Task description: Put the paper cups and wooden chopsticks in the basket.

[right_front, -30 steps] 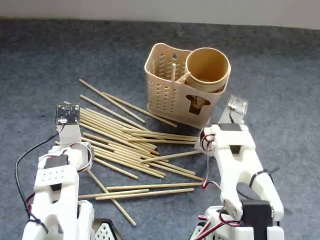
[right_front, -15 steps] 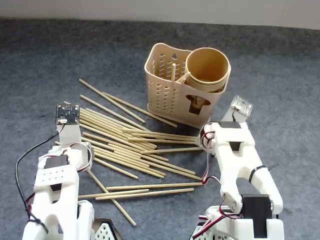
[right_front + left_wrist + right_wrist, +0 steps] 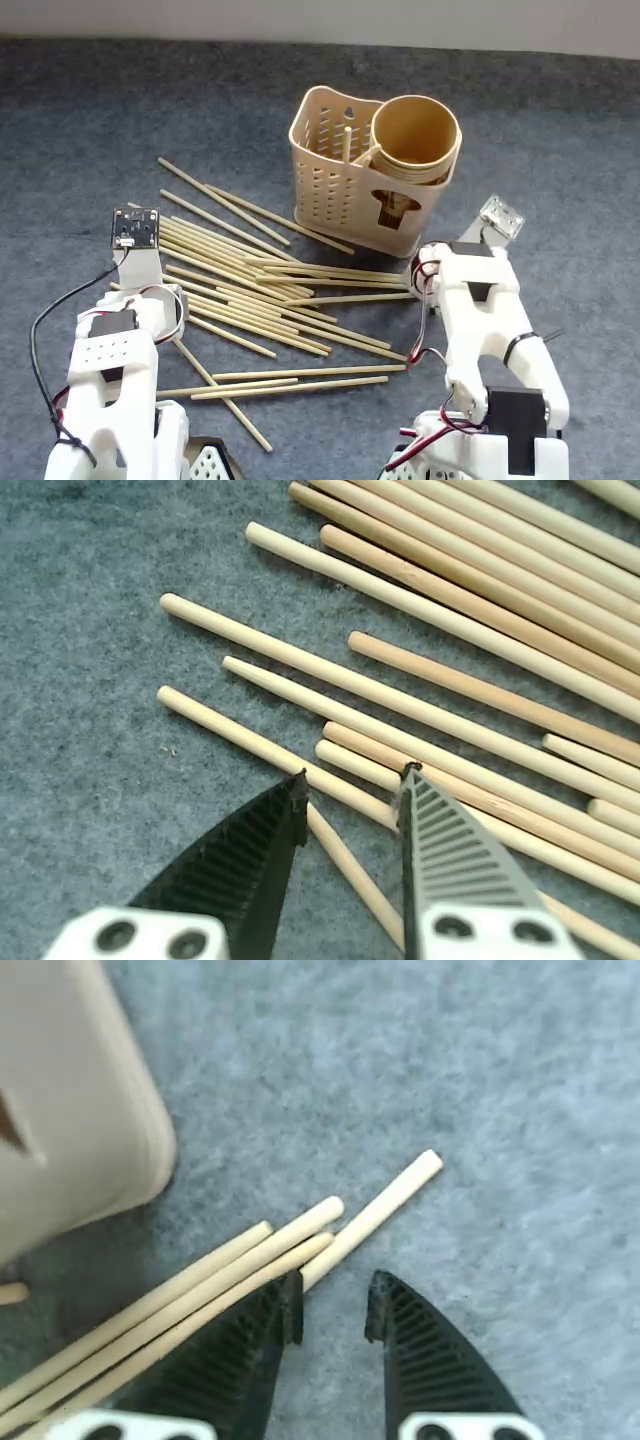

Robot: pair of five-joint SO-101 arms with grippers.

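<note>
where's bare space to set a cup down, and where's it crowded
Bare mat lies right of the basket, in the strip behind it, and in the far-left corner past the chopsticks. The middle, from the basket's front toward the near edge, is crowded with chopsticks.

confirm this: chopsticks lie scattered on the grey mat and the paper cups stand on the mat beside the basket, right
Not quite. The chopsticks do lie scattered on the grey mat, but the paper cups stand inside the basket, not beside it, as the high view shows.
</note>
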